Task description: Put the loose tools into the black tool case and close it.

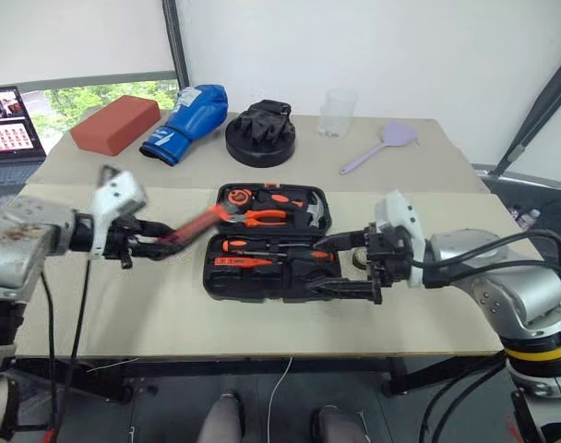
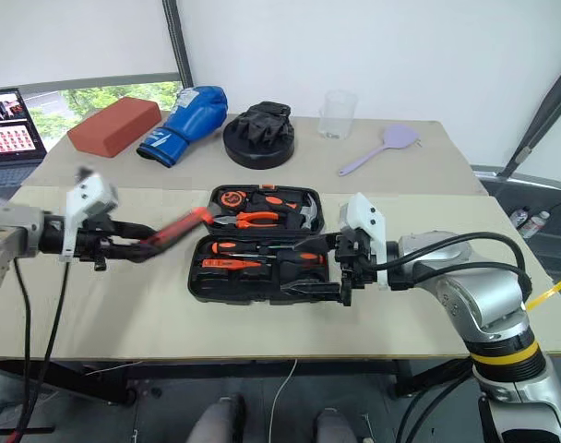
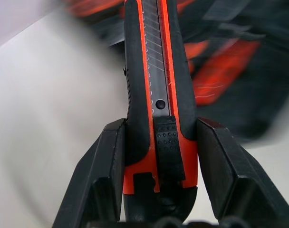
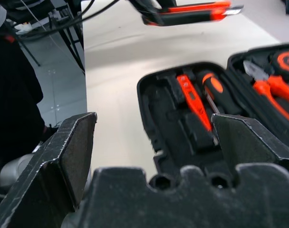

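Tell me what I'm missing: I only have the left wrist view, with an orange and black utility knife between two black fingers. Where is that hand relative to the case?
Observer: The left hand holds the utility knife above the table, its tip near the left edge of the open black tool case.
Operator: Is the case already loaded?
Observer: Partly. Pliers lie in the far half, and a screwdriver in the near half.
Operator: And the other hand?
Observer: The right hand is open, holding nothing, at the case's right end.
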Robot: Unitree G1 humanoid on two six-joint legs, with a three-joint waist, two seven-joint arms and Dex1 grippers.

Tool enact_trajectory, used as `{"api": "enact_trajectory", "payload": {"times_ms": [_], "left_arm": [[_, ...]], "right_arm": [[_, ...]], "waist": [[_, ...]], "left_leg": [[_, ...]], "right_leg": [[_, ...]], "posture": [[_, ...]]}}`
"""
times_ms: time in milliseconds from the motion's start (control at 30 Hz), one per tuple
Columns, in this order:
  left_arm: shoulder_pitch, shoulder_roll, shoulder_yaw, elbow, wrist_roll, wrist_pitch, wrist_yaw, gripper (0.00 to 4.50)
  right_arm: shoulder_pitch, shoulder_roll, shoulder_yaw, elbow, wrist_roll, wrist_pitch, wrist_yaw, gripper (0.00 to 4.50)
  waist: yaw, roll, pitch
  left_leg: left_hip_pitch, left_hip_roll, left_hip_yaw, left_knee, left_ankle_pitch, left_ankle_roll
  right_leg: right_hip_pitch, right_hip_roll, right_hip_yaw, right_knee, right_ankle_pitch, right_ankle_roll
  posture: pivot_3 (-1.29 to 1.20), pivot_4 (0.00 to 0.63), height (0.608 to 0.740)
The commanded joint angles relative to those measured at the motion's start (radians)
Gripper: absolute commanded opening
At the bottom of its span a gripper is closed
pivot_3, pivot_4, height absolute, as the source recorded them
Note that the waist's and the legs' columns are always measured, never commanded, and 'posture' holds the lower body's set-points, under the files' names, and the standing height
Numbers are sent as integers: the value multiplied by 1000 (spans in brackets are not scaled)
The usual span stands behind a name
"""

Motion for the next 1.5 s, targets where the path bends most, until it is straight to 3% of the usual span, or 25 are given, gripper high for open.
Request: {"api": "enact_trajectory", "payload": {"times_ms": [33,200,367,567,633,667,700,800,900,1000,1133,1433,1500], "left_arm": [[-68,-46,-102,30,81,-112,-99,1742],[-205,-211,-286,211,239,-236,-174,1742],[-275,-320,-316,376,298,-314,-190,1742],[-302,-382,-306,460,326,-333,-206,1742],[-306,-380,-305,444,299,-297,-211,2742],[-307,-370,-313,429,276,-277,-211,2920],[-309,-356,-321,413,251,-260,-211,3469],[-312,-293,-331,330,125,-184,-211,4351],[-316,-260,-323,280,41,-133,-211,4458],[-324,-303,-263,306,59,-115,-202,4458],[-294,-311,-271,318,144,-200,-168,3412],[-269,-320,-280,320,245,-287,-175,95],[-255,-322,-300,315,279,-307,-172,8]], "right_arm": [[17,-24,-39,-49,-4,-9,-16,4500],[70,-47,-80,-110,15,10,-54,4500],[98,-52,-108,-142,24,25,-93,4500],[122,-49,-124,-170,36,33,-128,4500],[128,-50,-124,-175,38,32,-133,4500],[130,-51,-123,-175,38,31,-135,4500],[130,-51,-122,-173,38,29,-136,4500],[128,-50,-118,-169,37,24,-136,4500],[127,-49,-115,-167,37,21,-134,4500],[125,-43,-109,-161,35,16,-132,4500],[116,-38,-101,-155,32,13,-128,4500],[111,-37,-108,-149,38,18,-127,4500],[112,-35,-109,-149,40,19,-129,4500]], "waist": [[-3,0,0],[6,0,0],[0,0,0],[0,0,0],[1,0,0],[1,0,0],[0,0,0],[-5,0,0],[-8,0,0],[-6,0,0],[-2,0,0],[0,0,0],[-1,0,0]], "left_leg": [[0,0,0,0,1,2],[-1,2,0,3,2,3],[-2,2,0,4,3,4],[-2,2,0,4,3,5],[-2,2,0,4,3,5],[-2,2,0,5,3,5],[-2,2,0,5,3,5],[-2,2,0,5,3,5],[-2,2,-1,3,3,5],[-1,2,-1,4,3,6],[-2,2,-1,6,4,6],[-2,2,-1,6,4,6],[-2,2,-1,6,4,6]], "right_leg": [[0,0,0,0,0,0],[1,1,0,0,-1,1],[1,1,1,0,0,3],[1,1,1,1,1,4],[1,1,1,1,1,4],[2,1,1,1,1,4],[2,1,1,1,1,4],[1,1,1,1,1,4],[1,2,1,1,1,3],[1,2,1,2,1,4],[2,2,1,1,1,5],[2,2,1,1,2,4],[2,2,1,1,2,4]], "posture": [[0,150,735],[0,150,735],[0,150,735],[0,150,735],[0,150,735],[0,150,735],[0,150,735],[0,150,735],[0,150,735],[0,150,735],[0,150,735],[0,150,735],[0,150,735]]}}
